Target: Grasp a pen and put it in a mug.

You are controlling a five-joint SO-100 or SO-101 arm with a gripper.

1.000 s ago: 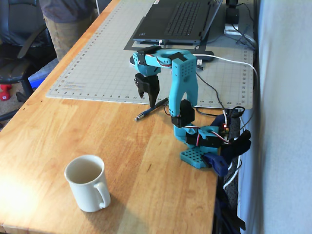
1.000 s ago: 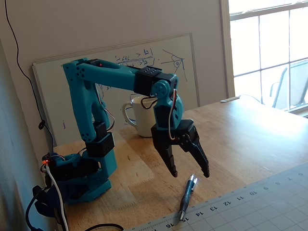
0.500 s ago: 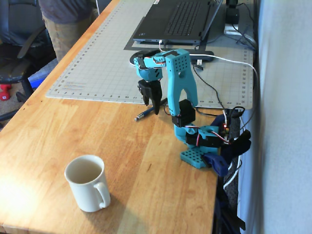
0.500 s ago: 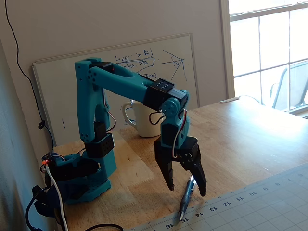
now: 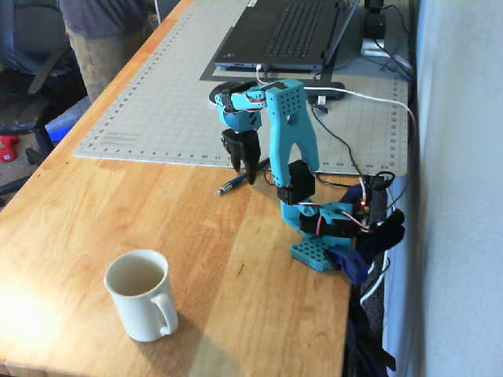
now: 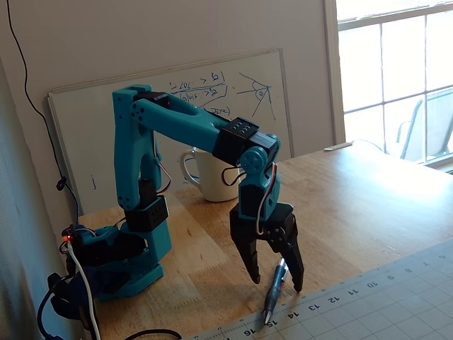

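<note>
Gripper (image 6: 276,278) has dropped a little lower than half a second ago and its fingers have pulled in a bit, though they're parted with nothing in them. It hangs tips-down right over the pen (image 6: 274,290), one finger on each side; can't tell if they touch it. The pen (image 5: 240,178) hasn't moved, lying flat at the cutting mat's (image 5: 157,102) edge. The mug (image 5: 141,294) sits well apart, upright on the wooden table (image 5: 118,204).

Teal printed arm (image 6: 180,120), black servos, black claw (image 6: 276,275), red-white wiring, perforated base
</note>
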